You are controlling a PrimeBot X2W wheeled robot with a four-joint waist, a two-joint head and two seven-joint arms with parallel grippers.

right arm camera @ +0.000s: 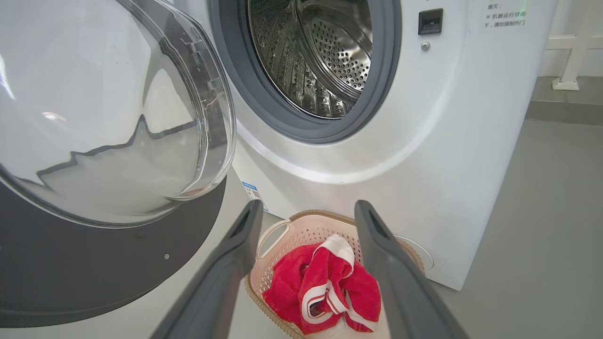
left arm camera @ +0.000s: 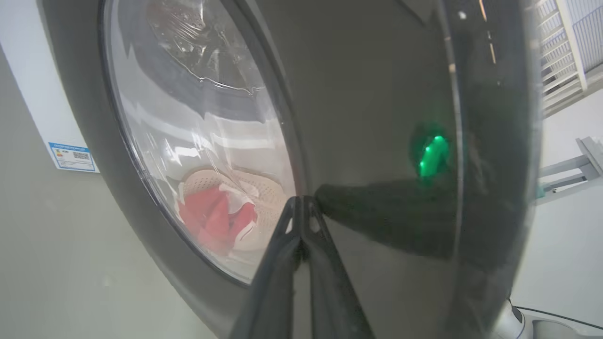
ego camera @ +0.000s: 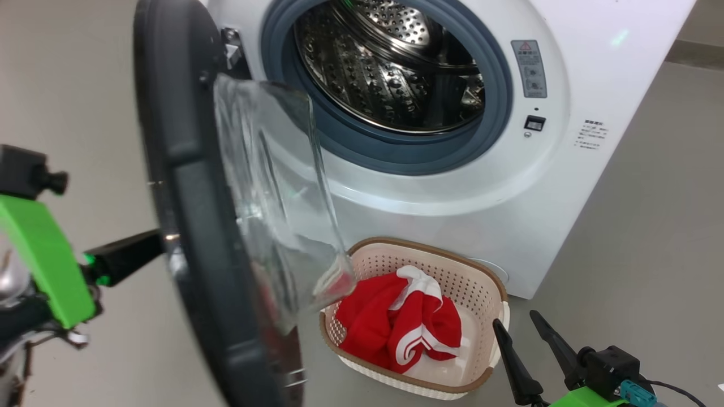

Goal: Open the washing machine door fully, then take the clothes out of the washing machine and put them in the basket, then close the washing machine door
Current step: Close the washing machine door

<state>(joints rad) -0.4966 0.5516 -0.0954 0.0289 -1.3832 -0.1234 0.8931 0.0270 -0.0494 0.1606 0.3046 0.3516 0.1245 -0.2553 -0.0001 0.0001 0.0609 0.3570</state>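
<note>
Left gripper point(left arm camera: 301, 207): both long dark fingers lie flat together with nothing between them. Their tips meet their own reflection on the outer face of the large round washing machine door point(left arm camera: 377, 117) (wide glossy black rim, clear domed glass window). I read that as contact, on the rim just right of the glass, lower centre of the left wrist frame. The door therefore lies straight ahead of those tips. In the head view it stands edge-on, left of centre, hinged at the upper left of the opening and well out from the big white front-loading washing machine point(ego camera: 452, 215). There the left finger comes in from the lower left and the rim covers its tip. Judgement: this is the closing push. The left arm is the one placed for it, driving the door rightward in the head frame toward the opening. Right gripper point(right arm camera: 308, 209): jaws wide apart, empty, lower right of the head frame, on the door's inner side and well apart from it. Ahead of it the small cream-white perforated plastic basket point(right arm camera: 306, 230) with a brown woven-look rim sits on the grey floor point(right arm camera: 541, 212), just in front of the machine. The basket holds the bright red, white-trimmed clothes point(right arm camera: 292, 287). The perforated steel drum point(right arm camera: 325, 56) looks empty from the right wrist and head views. The left wrist view instead shows the basket and clothes through the glass. Whether the glass dome will clear the basket's near rim, I cannot tell.
</note>
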